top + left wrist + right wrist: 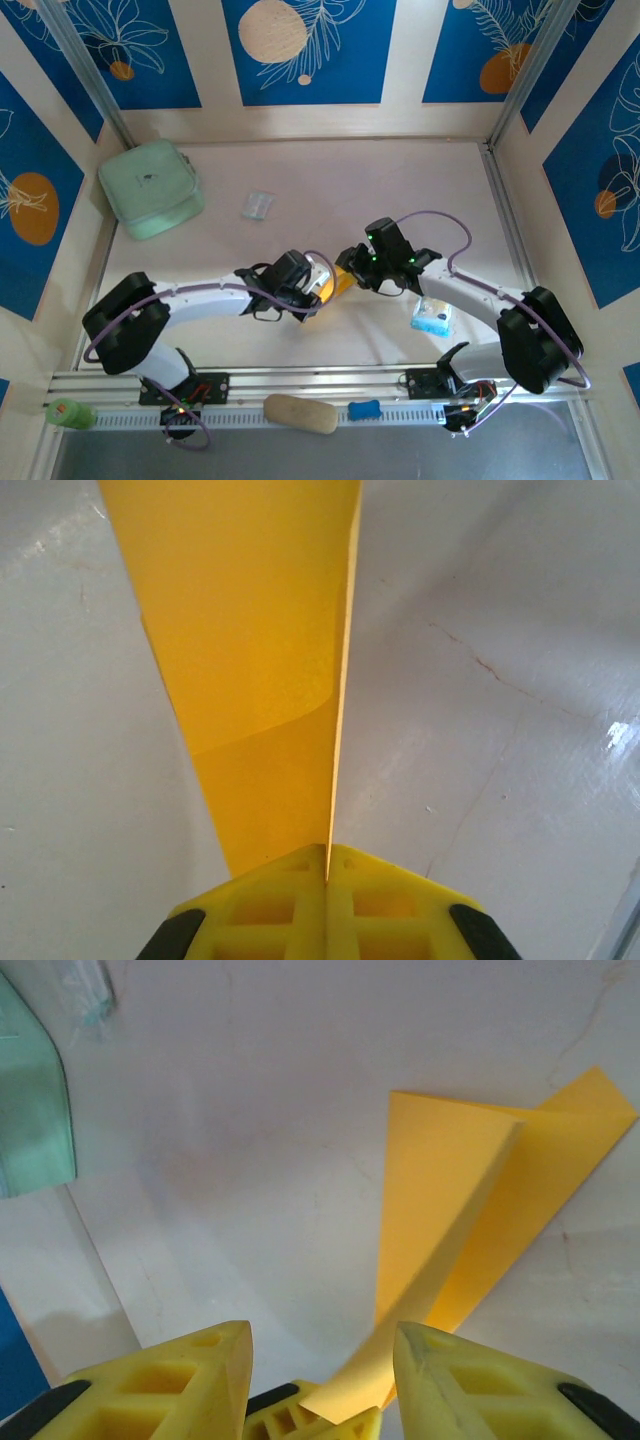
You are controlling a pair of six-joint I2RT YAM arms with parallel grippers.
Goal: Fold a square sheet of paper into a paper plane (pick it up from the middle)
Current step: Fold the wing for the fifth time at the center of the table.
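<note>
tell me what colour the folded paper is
Plain orange-yellow, with no print. The folded paper shows best in the right wrist view.

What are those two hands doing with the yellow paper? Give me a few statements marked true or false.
1. The left hand is pinched shut on the paper. True.
2. The right hand is clamped on the paper too. False: its fingers stand apart, and the paper's end only passes between them.
3. The paper is a flat, unfolded square. False: it is creased into a narrower shape, with one layer folded over another.
4. The mint-green pouch sits at the far left of the table, apart from both hands. True.
5. The blue-and-white packet is tucked inside the pouch. False: it lies on the table by the right arm.
</note>
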